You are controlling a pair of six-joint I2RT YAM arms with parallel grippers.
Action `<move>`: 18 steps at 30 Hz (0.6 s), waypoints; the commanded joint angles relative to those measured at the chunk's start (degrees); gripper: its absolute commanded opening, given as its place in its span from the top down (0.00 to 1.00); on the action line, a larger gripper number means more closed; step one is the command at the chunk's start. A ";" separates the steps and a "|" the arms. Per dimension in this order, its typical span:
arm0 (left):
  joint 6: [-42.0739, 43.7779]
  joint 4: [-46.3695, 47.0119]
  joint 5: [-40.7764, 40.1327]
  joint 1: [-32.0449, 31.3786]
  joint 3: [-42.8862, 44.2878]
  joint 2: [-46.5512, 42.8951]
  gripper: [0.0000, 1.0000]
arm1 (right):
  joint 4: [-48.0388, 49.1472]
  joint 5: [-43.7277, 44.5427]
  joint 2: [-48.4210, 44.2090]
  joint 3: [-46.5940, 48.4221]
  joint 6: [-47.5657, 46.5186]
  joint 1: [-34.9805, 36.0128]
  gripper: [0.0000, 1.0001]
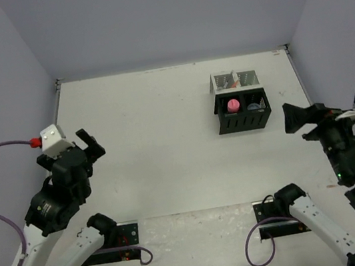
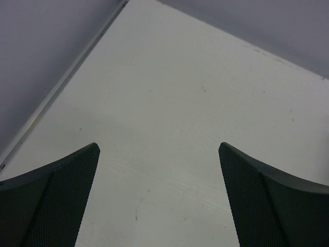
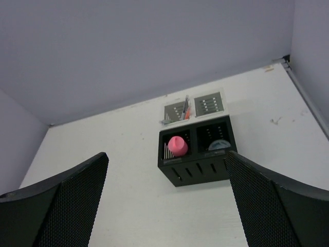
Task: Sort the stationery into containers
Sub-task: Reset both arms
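Both pincers stand wide with nothing between their fingers. Your left gripper hovers over bare table at the left side, well apart from anything to sort. Your right gripper hangs at the right side, near the containers and pointed toward them.

The containers sit together at the far right of the table, with the black box nearer you and the white box touching it from behind. In the top view, a pink marker stands upright in the black box's left compartment and a grey-blue pot lies in its right one. From the right wrist view you can see thin pens, one orange and one grey, leaning in a compartment of the white box. The compartment beside them looks empty, though its floor is too small to read well.

You will find no loose stationery on the table in any of the three views, and neither arm carries anything. Judged from that, the sorting looks finished or very nearly so. What you cannot confirm is the small stuff, because clips or short markers could lie low behind the mesh walls out of sight. If every item is accounted for, all that seems left is to pull the arms back.
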 commanded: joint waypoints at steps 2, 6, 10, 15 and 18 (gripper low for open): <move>6.63 5.19 -4.21 0.36 2.84 -5.59 0.00 | -9.35 5.00 -1.88 3.86 -3.64 0.19 0.01; 11.01 7.16 -5.03 0.36 0.67 -8.95 0.00 | -13.11 8.77 -4.60 4.65 -4.50 0.25 0.01; 13.85 8.06 -5.12 0.36 -0.04 -12.74 0.00 | -11.24 6.83 -9.62 1.07 -6.58 0.39 0.01; 14.62 8.35 -5.60 0.36 -0.56 -14.58 0.00 | -9.92 6.95 -12.30 -1.43 -7.06 0.42 0.01; 14.48 8.46 -5.95 0.36 -0.86 -14.54 0.00 | -9.64 6.67 -12.60 -2.21 -7.18 0.37 0.01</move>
